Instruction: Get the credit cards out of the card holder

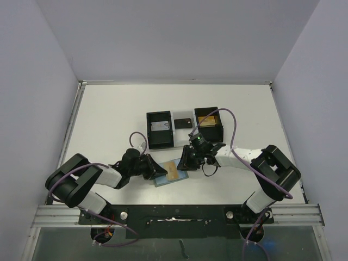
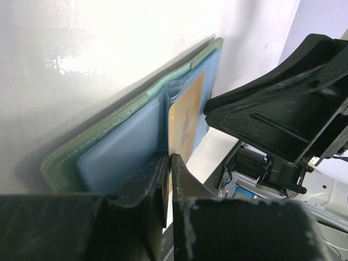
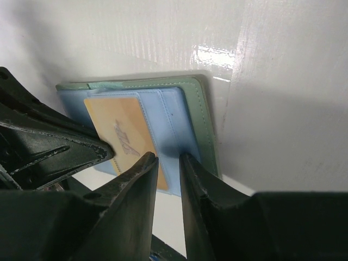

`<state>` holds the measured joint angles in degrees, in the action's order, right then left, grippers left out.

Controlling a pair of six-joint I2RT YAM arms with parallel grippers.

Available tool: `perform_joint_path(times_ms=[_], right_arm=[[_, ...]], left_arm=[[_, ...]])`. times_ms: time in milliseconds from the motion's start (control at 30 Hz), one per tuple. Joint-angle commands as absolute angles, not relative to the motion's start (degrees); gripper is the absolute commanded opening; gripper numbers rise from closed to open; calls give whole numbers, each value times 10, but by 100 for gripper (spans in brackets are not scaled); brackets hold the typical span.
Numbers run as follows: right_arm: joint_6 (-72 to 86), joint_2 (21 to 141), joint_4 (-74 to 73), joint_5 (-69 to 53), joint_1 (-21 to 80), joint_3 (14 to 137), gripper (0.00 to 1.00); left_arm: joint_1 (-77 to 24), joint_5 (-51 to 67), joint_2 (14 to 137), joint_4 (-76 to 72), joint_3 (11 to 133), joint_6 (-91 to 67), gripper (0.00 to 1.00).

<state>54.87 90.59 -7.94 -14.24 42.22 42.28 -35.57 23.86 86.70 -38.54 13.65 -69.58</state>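
The sage-green card holder (image 1: pixel 162 180) lies open on the table between both arms, pale blue lining up (image 2: pixel 117 155) (image 3: pixel 176 117). A gold-orange credit card (image 1: pixel 173 171) (image 2: pixel 186 117) (image 3: pixel 120 128) sticks partly out of a pocket on it. My left gripper (image 1: pixel 156 169) (image 2: pixel 170 163) is shut on that card's near edge. The tips of my right gripper (image 1: pixel 185 161) (image 3: pixel 167 157) sit on the blue lining beside the card. Its jaws are narrowly apart with nothing clamped between them.
Behind the holder stand two black open-topped boxes: the left one (image 1: pixel 149 130) holds a grey card, the right one (image 1: pixel 218 129) a gold one. A dark card (image 1: pixel 182 123) lies between them. The right gripper's body (image 2: pixel 283 103) is close beside the left fingers.
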Motion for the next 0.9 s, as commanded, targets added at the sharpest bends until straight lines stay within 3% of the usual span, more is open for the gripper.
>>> perform_joint_path(times_ms=[0, 367, 600, 867], right_arm=[[543, 928, -112, -116, 429, 424, 26], [508, 897, -120, -141, 434, 479, 27], [517, 937, -67, -177, 449, 493, 28], [514, 941, -157, -80, 450, 497, 28]], left_arm=[[-344, 242, 849, -377, 127, -673, 5], [-344, 264, 869, -432, 131, -679, 9], [-344, 265, 873, -431, 135, -678, 9], [-344, 265, 873, -433, 133, -677, 8]])
